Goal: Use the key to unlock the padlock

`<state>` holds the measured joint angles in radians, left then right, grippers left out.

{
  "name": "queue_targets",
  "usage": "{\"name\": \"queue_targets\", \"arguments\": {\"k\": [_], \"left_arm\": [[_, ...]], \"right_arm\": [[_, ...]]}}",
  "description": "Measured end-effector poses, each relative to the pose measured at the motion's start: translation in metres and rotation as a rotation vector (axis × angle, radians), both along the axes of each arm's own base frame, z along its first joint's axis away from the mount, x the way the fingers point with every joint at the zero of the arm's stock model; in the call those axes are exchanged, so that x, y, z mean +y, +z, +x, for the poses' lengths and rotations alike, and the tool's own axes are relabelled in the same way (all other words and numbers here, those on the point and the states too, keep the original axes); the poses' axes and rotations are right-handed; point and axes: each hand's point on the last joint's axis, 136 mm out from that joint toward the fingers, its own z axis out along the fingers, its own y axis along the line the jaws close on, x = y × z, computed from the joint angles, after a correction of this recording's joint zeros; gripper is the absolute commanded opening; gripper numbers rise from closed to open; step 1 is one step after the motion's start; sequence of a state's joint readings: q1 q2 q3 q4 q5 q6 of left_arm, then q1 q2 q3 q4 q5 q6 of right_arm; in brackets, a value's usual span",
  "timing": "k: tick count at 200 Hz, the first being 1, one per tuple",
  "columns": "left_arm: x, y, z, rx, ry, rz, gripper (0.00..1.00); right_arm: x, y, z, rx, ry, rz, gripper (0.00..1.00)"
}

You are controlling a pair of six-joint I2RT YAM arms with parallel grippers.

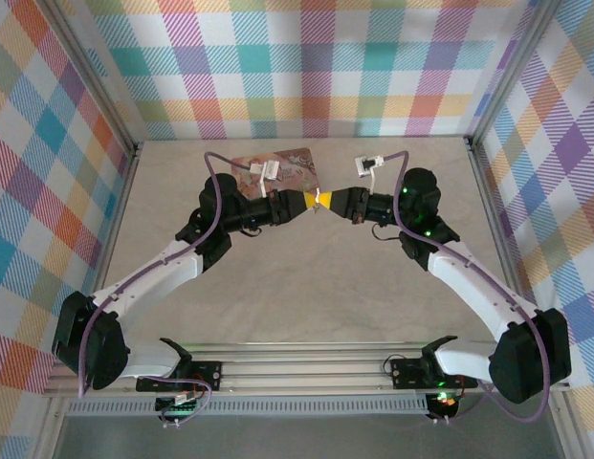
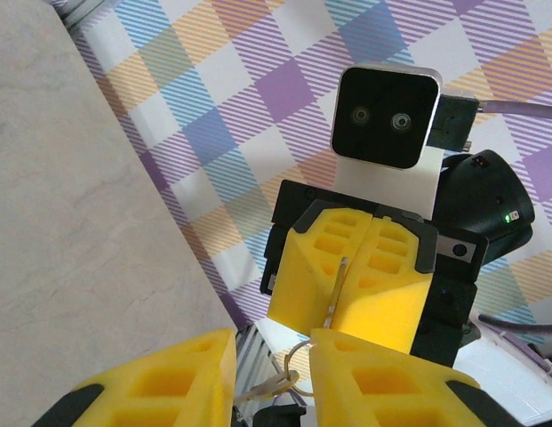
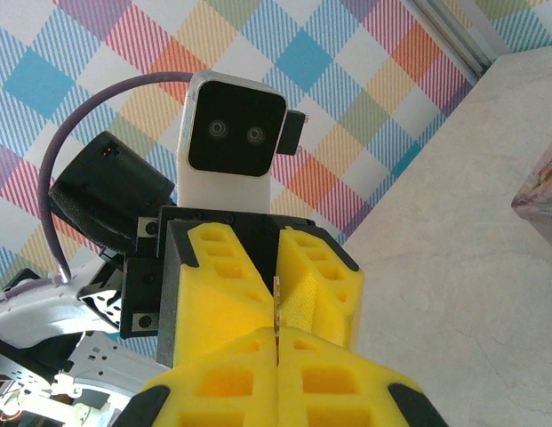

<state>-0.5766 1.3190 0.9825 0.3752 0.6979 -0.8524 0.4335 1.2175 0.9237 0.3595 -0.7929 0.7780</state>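
Padlock can't be made out; unclear whether it is in view. Right gripper (image 2: 347,276) clamped on a thin blade, apparently the key (image 2: 340,285); left gripper (image 2: 272,347) narrowly parted around a wire ring (image 2: 292,360), grip unclear. Step in hand: passing key between grippers; later, a straight push, then a turn

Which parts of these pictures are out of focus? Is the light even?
Left wrist view: the near yellow fingers are soft, the right gripper beyond is sharp. Right wrist view: the same, with the left gripper sharp. Top external view: even light, faint shadows on the table.
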Motion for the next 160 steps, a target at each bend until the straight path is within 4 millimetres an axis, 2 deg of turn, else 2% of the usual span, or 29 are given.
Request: {"name": "queue_targets", "arguments": {"k": [160], "left_arm": [[-0.0056,-0.0001,0.0063,0.018,-0.004,-0.055,0.27]], "right_arm": [[-0.0012,-0.0025,0.008,0.034,-0.02,0.011,0.0]]}}
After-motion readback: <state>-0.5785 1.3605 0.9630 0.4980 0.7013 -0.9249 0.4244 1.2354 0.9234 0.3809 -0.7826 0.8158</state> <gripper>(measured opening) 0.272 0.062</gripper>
